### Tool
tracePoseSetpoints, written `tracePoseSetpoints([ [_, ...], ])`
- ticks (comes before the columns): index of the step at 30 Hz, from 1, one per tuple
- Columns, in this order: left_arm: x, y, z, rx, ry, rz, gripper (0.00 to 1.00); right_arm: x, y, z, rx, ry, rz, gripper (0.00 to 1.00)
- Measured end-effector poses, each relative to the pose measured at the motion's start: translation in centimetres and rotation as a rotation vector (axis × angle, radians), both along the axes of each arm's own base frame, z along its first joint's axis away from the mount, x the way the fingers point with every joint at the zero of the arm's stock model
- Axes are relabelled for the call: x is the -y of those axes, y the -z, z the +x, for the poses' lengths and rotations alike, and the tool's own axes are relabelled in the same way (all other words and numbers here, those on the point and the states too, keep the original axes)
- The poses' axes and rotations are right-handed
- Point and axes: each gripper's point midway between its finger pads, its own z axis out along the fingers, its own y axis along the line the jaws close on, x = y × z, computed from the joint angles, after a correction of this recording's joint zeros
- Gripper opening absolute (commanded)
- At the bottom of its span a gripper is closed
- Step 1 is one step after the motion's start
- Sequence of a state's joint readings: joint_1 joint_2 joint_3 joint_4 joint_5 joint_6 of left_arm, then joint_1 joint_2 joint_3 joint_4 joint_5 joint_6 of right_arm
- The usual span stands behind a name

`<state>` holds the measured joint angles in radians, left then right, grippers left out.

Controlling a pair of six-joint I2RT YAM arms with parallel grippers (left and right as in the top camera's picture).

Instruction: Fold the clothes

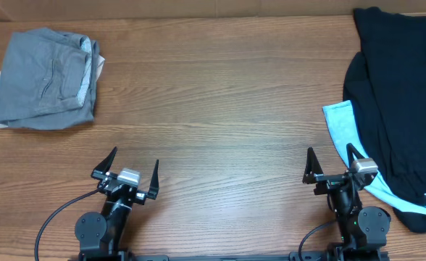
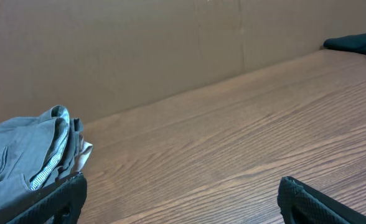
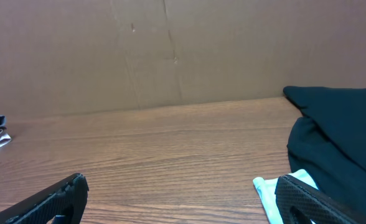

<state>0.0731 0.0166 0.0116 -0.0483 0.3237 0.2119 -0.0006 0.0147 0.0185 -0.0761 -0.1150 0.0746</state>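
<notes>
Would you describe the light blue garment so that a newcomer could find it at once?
Look to the right end of the wooden table, where a heap of black clothes lies. The light blue garment pokes out from under its left edge, beside the right gripper. It is the only pale, bright cloth.

This looks like a robotics lab bench, not a home. A bare wood-grain tabletop (image 1: 220,109) fills the overhead frame. Two small robot arms are fixed at its bottom edge: the left arm (image 1: 91,230) at lower left, with a black cable (image 1: 48,220) looping away, and the right arm (image 1: 372,221) at lower right. In both wrist views a plain brown cardboard wall (image 2: 139,50) closes off the upper half. The only homely things are a folded grey garment (image 1: 46,80) at upper left and dark clothes (image 1: 401,94) at the right edge. The room beyond the board is hidden, so this is probably a test station.
</notes>
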Motion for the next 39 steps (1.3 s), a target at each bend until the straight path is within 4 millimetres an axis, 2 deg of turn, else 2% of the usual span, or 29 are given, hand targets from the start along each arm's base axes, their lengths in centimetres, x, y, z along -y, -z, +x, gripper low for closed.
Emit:
tracePoseSetpoints([
  [12,-0.99,0.02,0.22,0.013,-0.056,0.062,1.00,-0.02,0.00,0.00,0.000,-0.001,0.000,1.00],
  [28,-0.70,0.02,0.16,0.013,-0.039,0.061,1.00,0.00,0.00,0.00,0.000,0.000,0.000,1.00],
  [39,-0.21,-0.08,0.06,-0.017,-0.017,-0.080,1.00,-0.04,0.01,0.00,0.000,-0.002,0.000,1.00],
])
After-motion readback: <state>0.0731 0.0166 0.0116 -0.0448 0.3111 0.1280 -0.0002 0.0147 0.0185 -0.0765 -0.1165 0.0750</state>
